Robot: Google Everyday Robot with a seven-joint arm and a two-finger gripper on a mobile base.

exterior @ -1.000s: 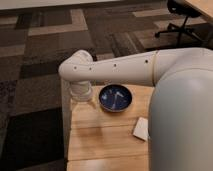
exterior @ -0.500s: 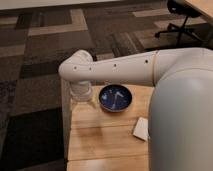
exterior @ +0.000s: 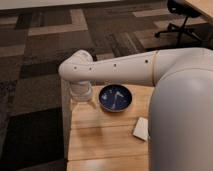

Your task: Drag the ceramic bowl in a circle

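Note:
The ceramic bowl (exterior: 116,97), glossy dark blue with pale streaks inside, sits on the light wooden table (exterior: 105,140) near its far edge. My white arm reaches from the right across the table's back edge and bends down at the wrist. The gripper (exterior: 81,101) hangs below the wrist at the table's far left corner, just left of the bowl, well above its rim. A narrow gap shows between the gripper and the bowl.
A small white flat block (exterior: 141,128) lies on the table to the right of the bowl, partly hidden by my arm's large white body (exterior: 182,120). Patterned carpet surrounds the table. An office chair base (exterior: 180,25) stands at the far right.

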